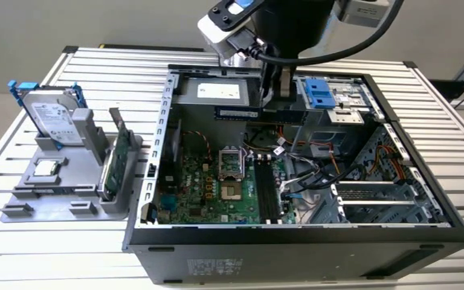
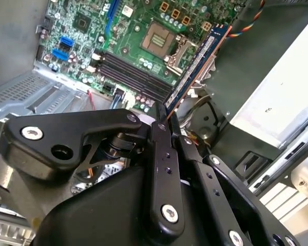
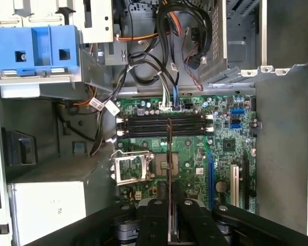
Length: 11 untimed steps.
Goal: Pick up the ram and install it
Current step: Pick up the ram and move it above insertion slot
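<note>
My gripper [image 1: 274, 104] is shut on the ram [image 1: 244, 113], a long thin dark stick held level over the back of the open computer case [image 1: 166, 151]. In the second wrist view the ram [image 2: 197, 66] sticks out from between the black fingers [image 2: 161, 154], high above the motherboard. In the first wrist view the ram [image 3: 169, 154] shows edge-on between the fingers [image 3: 154, 215], crosswise to the black memory slots [image 3: 164, 125]. Those memory slots [image 1: 266, 193] lie beside the processor socket [image 1: 230, 163], well below the stick.
A grey holder [image 1: 22, 205] on the exterior view's left carries a silver hard drive with blue rails [image 1: 55, 118] and a green expansion card [image 1: 118, 163]. Inside the case are a blue bracket [image 1: 318, 92], loose cables [image 1: 313, 175] and a white-labelled box [image 1: 215, 90].
</note>
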Motion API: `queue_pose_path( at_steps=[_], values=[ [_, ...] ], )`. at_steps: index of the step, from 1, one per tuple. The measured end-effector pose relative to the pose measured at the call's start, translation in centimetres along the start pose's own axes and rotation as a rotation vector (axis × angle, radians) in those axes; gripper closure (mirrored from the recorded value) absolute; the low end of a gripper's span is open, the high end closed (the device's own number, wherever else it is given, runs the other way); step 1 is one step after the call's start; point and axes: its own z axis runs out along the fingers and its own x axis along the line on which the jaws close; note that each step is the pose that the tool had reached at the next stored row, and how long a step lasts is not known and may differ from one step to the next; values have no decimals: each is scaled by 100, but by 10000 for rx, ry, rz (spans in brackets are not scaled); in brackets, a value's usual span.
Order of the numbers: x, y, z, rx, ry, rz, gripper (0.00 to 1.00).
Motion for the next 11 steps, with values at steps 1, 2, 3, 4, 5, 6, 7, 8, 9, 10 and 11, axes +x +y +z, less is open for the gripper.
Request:
queue_pose_path(
  at_steps=[1,2,3,4,5,6,7,8,9,10,11],
  values=[
    [1,18,0,0,0,0,100],
    [2,35,1,0,0,0,100],
    [3,52,2,0,0,-1,100],
    [5,67,2,0,0,0,100],
    [6,83,3,0,0,0,100],
    [7,98,3,0,0,0,100],
    [8,114,4,0,0,0,100],
    [9,130,4,0,0,0,100],
    [10,147,5,0,0,0,100],
    [11,163,6,0,0,0,100],
    [12,178,6,0,0,-1,100]
  ],
)
